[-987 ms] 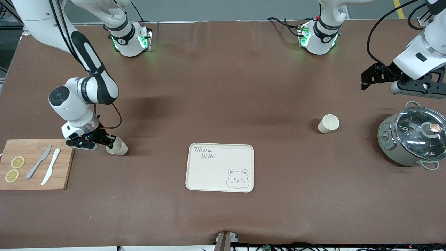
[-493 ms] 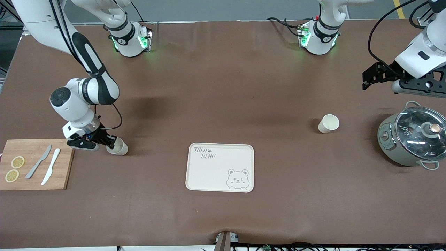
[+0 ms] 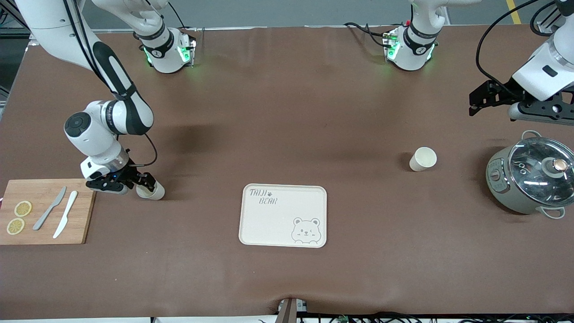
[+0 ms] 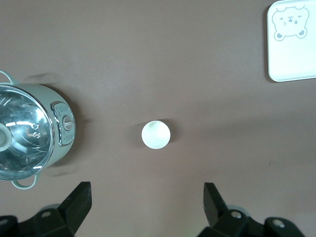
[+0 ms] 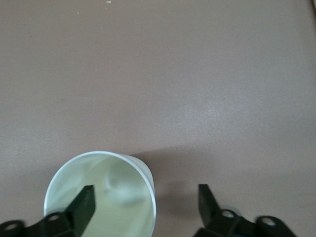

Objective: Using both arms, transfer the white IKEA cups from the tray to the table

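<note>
One white cup stands upright beside the cutting board, toward the right arm's end. My right gripper is open and low at this cup. One finger is over the cup's inside and the other finger is over bare table, so the jaws straddle its wall. The second white cup stands upright beside the pot and also shows in the left wrist view. My left gripper is open and empty, high over the table at the left arm's end.
The bear-printed tray lies empty mid-table, nearer to the front camera than both cups; its corner shows in the left wrist view. A glass-lidded pot stands at the left arm's end. A wooden cutting board holds two knives and lemon slices.
My left gripper has risen and drifted toward the robots' bases. My right gripper has shifted slightly over the cup. Both cups stay where they were.
</note>
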{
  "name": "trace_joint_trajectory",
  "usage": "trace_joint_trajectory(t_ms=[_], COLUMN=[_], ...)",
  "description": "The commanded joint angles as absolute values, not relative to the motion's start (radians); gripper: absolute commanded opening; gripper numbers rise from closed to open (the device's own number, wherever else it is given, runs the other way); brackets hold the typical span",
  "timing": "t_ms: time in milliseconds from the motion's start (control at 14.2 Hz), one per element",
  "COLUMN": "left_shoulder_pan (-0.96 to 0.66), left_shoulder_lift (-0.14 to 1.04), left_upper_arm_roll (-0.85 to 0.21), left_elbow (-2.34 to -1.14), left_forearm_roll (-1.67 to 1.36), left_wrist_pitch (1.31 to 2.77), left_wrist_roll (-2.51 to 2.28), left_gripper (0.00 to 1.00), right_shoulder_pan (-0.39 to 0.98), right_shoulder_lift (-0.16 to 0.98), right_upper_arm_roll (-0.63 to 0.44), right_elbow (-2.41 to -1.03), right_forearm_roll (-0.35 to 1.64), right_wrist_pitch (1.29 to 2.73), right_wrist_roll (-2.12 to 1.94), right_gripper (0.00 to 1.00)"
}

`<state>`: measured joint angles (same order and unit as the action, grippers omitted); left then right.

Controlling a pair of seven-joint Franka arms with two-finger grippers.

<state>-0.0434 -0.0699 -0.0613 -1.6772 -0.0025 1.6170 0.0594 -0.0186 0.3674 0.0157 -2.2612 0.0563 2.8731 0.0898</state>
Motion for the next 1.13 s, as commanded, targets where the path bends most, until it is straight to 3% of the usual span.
trace_joint_trajectory(t_ms=[0,352,634,846,1057], left_shoulder_pan=[-0.044,-0.044,-0.048,-0.054,-0.051], left_shoulder_lift=[-0.04,-0.025,0.001,0.018,0.031], left_upper_arm_roll=[-0.058,-0.057,-0.058,-0.058,-0.058], left_elbow=[-1.628,-1.615,-1.612,-1.609,-1.609], left_forearm_roll=[0.005,0.005,0.006,0.006,0.008], left_wrist_pitch=[1.6,1.606,1.606,1.606,1.606], left_wrist_roll=[0.063,0.066,0.069,0.069,0.069], left_gripper=[1.0,1.0,1.0,1.0,1.0], right_shoulder_pan=[-0.034,-0.035,-0.035,-0.037,-0.04], right_shoulder_lift=[0.299,0.114,-0.003,-0.025,-0.069], right_upper_arm_roll=[0.026,0.025,0.023,0.023,0.02], right_elbow=[-2.27,-2.225,-2.07,-1.898,-1.845], right_forearm_roll=[0.081,0.081,0.06,0.015,0.014], right_wrist_pitch=[2.802,2.46,2.079,1.817,1.718], right_wrist_roll=[0.046,0.046,0.048,0.06,0.06], right_gripper=[1.0,1.0,1.0,1.0,1.0])
